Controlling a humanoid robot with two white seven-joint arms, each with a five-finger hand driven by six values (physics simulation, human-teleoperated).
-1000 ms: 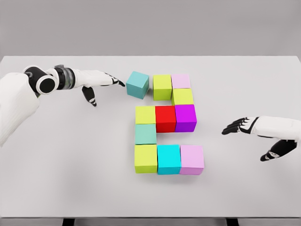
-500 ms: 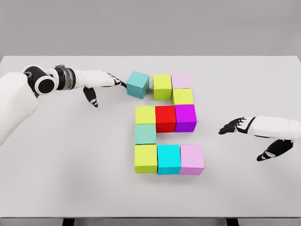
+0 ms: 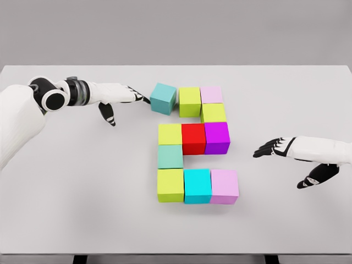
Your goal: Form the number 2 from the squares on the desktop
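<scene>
Left hand [image 3: 118, 94] flat, fingers apart, tips touching teal cube [image 3: 163, 98] just beyond them. Cube skewed, not square to neighbouring yellow-green cube [image 3: 190, 101]; no long axis.

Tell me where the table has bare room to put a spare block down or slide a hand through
Bare stretches: the table left of the block figure below the left hand, the front strip before the cyan cube, and the back right corner beyond the right hand. Crowded: the top row, where the teal cube sits tilted against the lime cube, fingertips at its left face.
</scene>
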